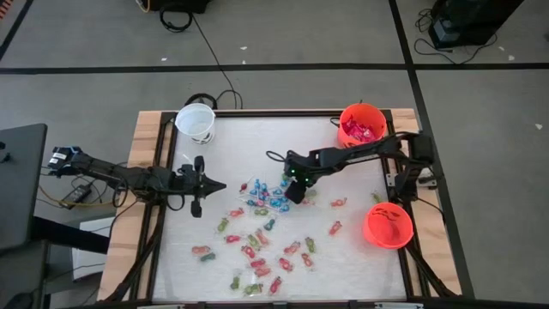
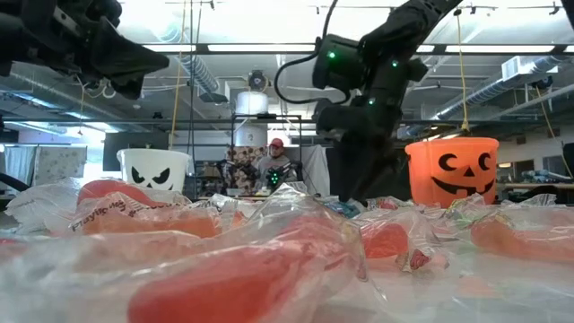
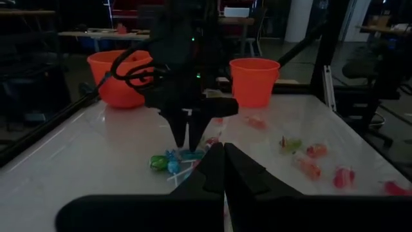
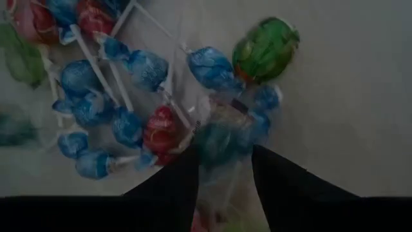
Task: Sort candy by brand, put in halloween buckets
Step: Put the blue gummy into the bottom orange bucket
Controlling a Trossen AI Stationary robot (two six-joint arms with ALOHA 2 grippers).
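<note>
Closing over the blue lollipop cluster at frame centre, right gripper has its jaws apart around a wrapped piece, not yet clamped. Left gripper, jaws together, waits centre-left. Upper-right orange bucket holds red packets; white bucket and lower-right orange bucket look empty. Most candy remains unsorted.

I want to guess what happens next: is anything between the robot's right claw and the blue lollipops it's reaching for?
Nothing visible. The right gripper is right down at the blue lollipops, its fingers apart around one wrapped piece.
</note>
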